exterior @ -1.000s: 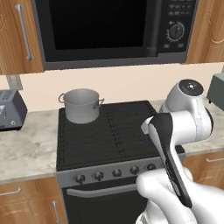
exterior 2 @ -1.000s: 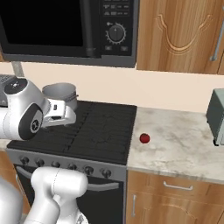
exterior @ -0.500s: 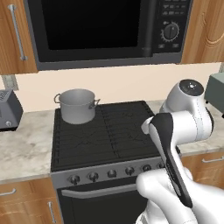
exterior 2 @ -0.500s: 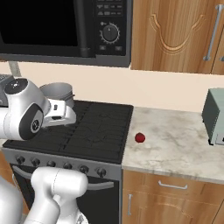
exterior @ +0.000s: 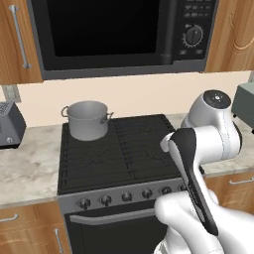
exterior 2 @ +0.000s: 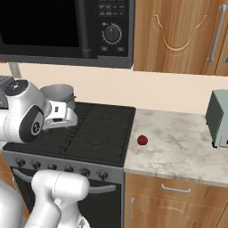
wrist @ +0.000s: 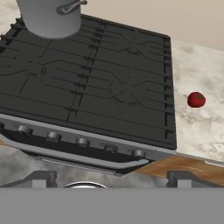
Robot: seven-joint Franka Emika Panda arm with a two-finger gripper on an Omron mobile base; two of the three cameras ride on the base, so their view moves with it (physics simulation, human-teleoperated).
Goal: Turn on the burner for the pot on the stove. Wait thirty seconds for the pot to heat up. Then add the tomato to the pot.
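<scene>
**A home kitchen**

A black gas stove [exterior: 116, 149] with iron grates and a row of knobs sits between marble-look surfaces [exterior 2: 178, 142]. A built-in microwave [exterior: 119, 34] hangs above it, flanked by wooden cabinets [exterior 2: 178, 35]. A metal pot [exterior: 88, 119] stands on a back burner, a tomato [exterior 2: 142, 140] lies beside the stove, and a toaster [exterior: 10, 124] sits nearby.

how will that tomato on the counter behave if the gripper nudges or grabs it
The tomato is round and lies free on the flat marble counter, so a nudge would probably roll it. Its glossy skin may slip between the fingers. It looks small, likely light, perhaps soft enough to bruise.
</scene>
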